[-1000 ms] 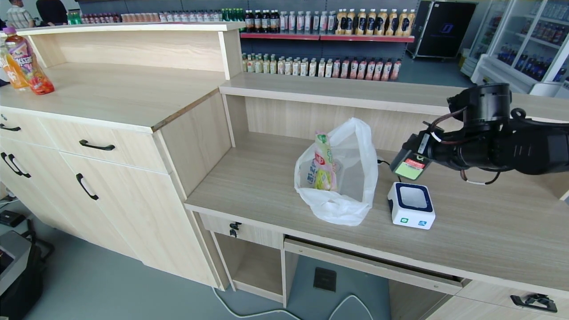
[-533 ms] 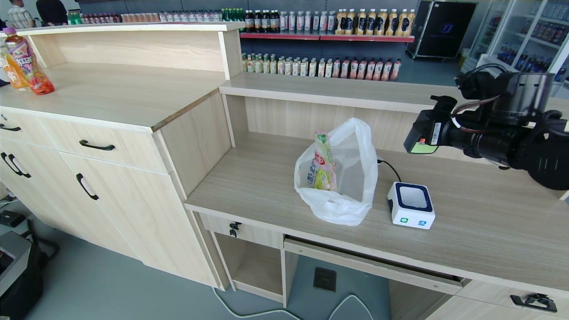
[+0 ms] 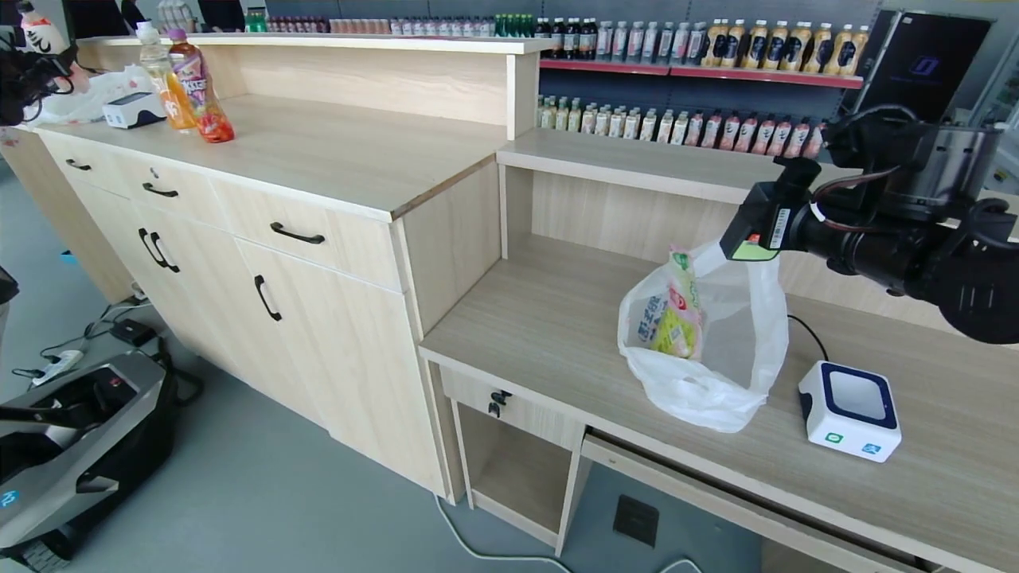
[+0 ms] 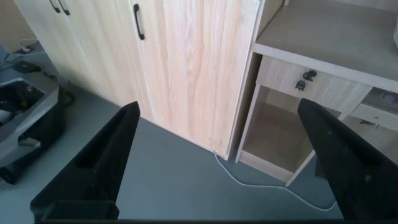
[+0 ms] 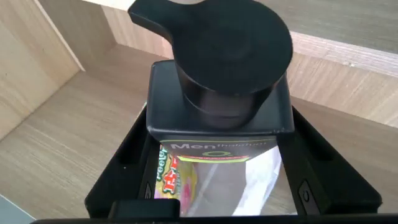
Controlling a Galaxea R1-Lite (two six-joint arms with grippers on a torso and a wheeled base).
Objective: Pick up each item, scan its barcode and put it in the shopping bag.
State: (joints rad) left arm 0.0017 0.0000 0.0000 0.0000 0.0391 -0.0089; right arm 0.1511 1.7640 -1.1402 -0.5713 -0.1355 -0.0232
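Your right gripper (image 3: 764, 231) is clamped on a squarish black plastic bottle (image 3: 747, 248) with a round black cap and a green label, one finger pressed against each side of it. It holds the bottle in the air at the open top of the white translucent plastic shopping bag (image 3: 736, 342); you cannot tell whether bottle and bag touch. From the right wrist camera you look down past the bottle's cap (image 5: 221, 62) into the bag (image 5: 261, 180), where a green and yellow snack packet (image 5: 169, 177) stands against its wall. The bag sits upright on the pale wooden counter (image 3: 557, 318), and the white box scanner with a dark blue rim (image 3: 850, 410) stands just beside it, towards your right arm. Your left gripper (image 4: 211, 168) hangs over the grey floor (image 4: 180, 180) in front of the wooden cabinet doors (image 4: 193, 56), its two black fingers spread wide with nothing between them.
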